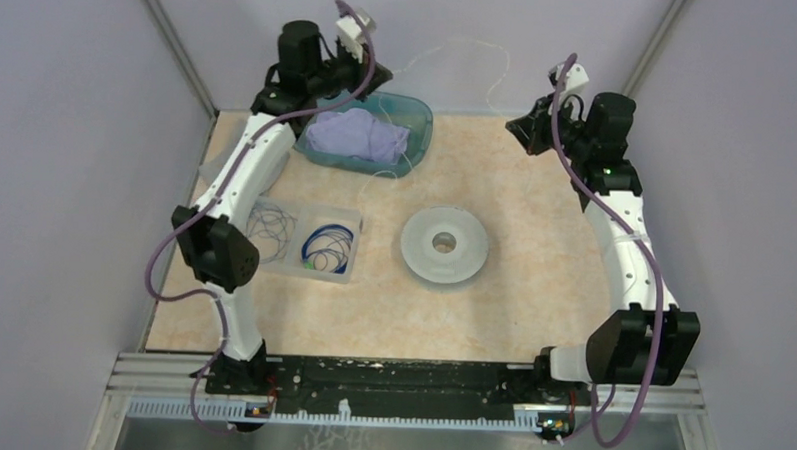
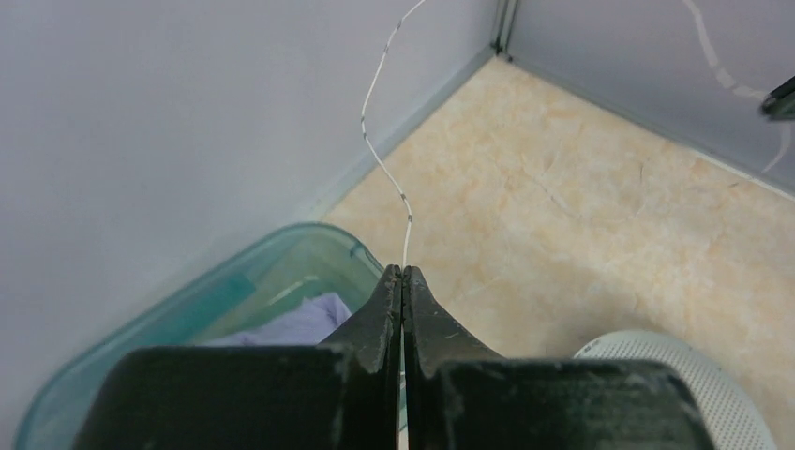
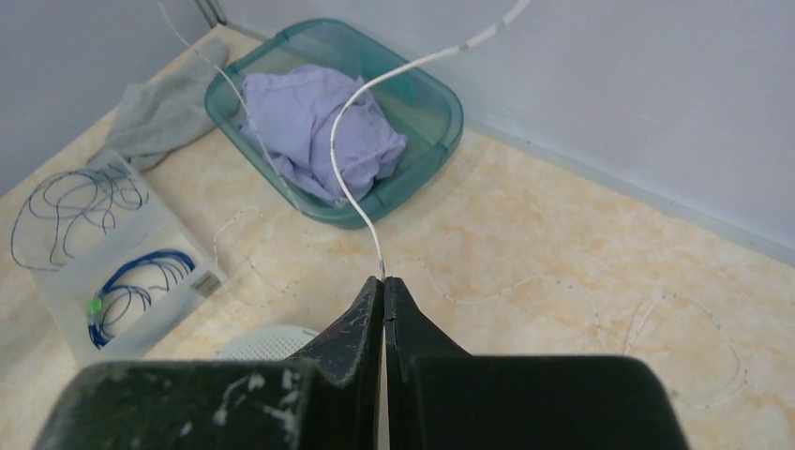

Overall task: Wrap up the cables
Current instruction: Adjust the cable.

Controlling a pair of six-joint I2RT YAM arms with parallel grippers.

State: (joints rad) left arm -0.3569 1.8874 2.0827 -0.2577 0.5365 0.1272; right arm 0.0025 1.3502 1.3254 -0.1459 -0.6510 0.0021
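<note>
A: Grippers?
B: Left gripper (image 2: 403, 272) and right gripper (image 3: 382, 281) each pinch the thin whitish cable (image 2: 364, 122), strung at 12 o'clock.
A: Containers?
B: Teal plastic tub (image 1: 428, 121), 11 o'clock: lavender cloth (image 1: 357, 139). Clear plastic tray (image 3: 159, 225), 9 o'clock: blue cable loops (image 1: 329, 245).

Pale lavender walls (image 1: 66, 173) around a beige marbled tabletop (image 1: 531, 320)

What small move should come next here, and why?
Probably bring the left tool and right tool down toward the white disc: both are shut on the whitish cable, which spans high between them, none of it wound yet.
</note>
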